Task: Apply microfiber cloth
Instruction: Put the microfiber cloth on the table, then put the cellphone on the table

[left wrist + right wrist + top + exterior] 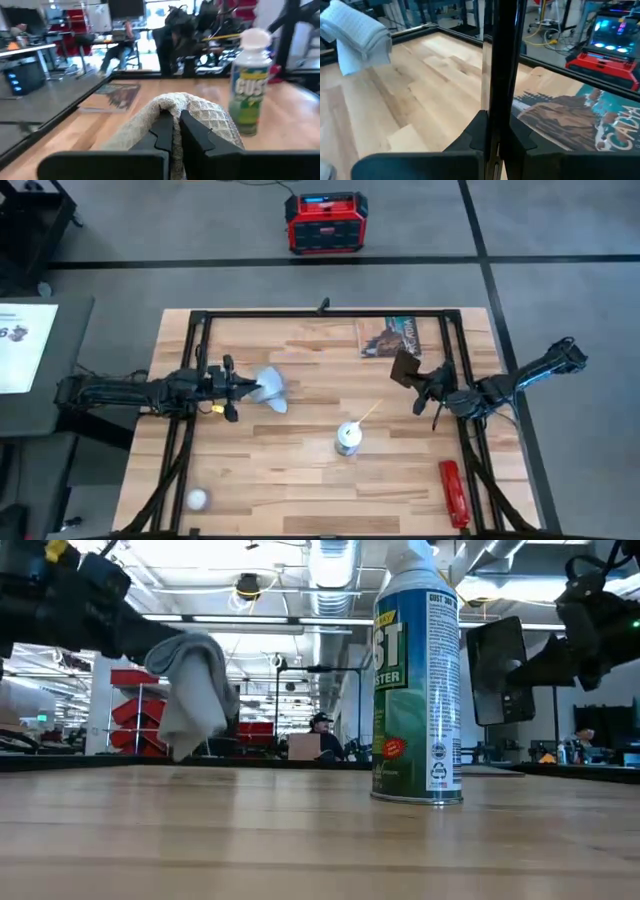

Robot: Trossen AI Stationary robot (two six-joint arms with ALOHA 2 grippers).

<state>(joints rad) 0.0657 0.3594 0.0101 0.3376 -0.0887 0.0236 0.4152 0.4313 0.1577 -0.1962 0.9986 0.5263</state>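
The pale microfiber cloth (273,390) hangs bunched in the air over the table's left half, with my left gripper (243,388) shut on it. In the low view the cloth (192,690) is clear of the wood. My right gripper (425,385), over the table's right half, is shut on a black phone (405,367). The phone (497,668) stands upright in the air, and the right wrist view shows it edge-on. The two arms face each other across a spray can (348,438). My left gripper pinches a bunched fold of the cloth (172,105) between its two fingers, several layers thick. The fingers come level from the table's left. The cloth drapes over the fingertips and hangs slack below them, lifted clear of the table. My right gripper pinches the phone's flat faces near mid-height between its two fingers. The fingers come about level from the table's right. The phone stands upright, reaching above and below them, lifted clear of the table.
A white and green spray can (418,680) stands upright at the table's middle, toward the near edge. A dark printed booklet (388,337) lies at the far edge. A red object (453,492) lies near right, a white ball (197,499) near left. A black frame (325,313) rims the table.
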